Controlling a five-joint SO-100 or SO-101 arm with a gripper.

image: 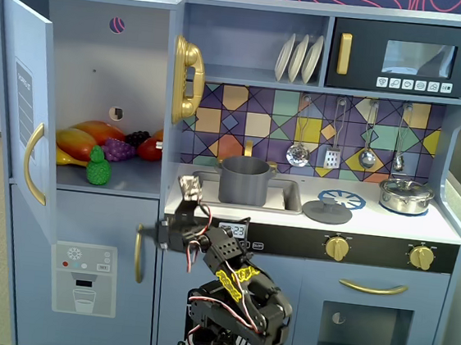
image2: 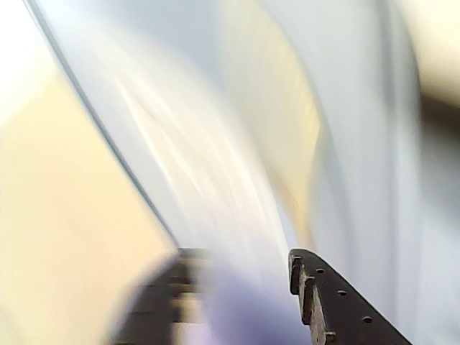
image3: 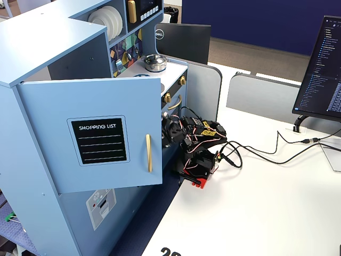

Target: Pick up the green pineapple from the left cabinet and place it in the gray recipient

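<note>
Green and bumpy, the green pineapple (image: 98,167) stands at the front of the open left cabinet (image: 108,85); the gray recipient (image: 244,180) sits in the sink. The gripper (image: 189,187) is folded low — its spread unreadable.

The wrist view is a blur.

Another fixed view shows the cabinet door and the arm.
</note>
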